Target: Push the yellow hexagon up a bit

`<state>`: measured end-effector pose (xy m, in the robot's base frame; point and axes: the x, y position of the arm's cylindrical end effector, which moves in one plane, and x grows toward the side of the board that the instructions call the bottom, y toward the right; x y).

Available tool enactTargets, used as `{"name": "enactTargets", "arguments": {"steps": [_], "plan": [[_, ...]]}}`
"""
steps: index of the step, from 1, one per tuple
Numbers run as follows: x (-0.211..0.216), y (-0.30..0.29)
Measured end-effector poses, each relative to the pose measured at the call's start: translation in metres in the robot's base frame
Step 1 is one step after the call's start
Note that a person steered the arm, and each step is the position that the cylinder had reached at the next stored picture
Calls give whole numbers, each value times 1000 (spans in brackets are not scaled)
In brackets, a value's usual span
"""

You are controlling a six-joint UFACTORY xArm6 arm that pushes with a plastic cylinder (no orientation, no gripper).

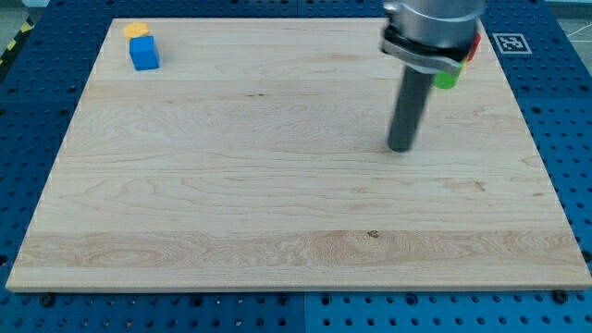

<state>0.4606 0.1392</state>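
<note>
- Rod: dark grey, straight, cylindrical, smooth finish.
- My tip (400, 148): flat, blunt end.
- Mount above rod: silver-grey metal collar, black band beneath it.

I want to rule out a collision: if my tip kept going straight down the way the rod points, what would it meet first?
Only the wooden board: my tip already sits at its surface, far from every block.
</note>
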Motion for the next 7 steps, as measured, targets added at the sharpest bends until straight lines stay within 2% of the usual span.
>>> {"name": "enactTargets", "arguments": {"steps": [2,6,7], "plan": [[0,-9],[-1,-352],[-24,-398]]}}
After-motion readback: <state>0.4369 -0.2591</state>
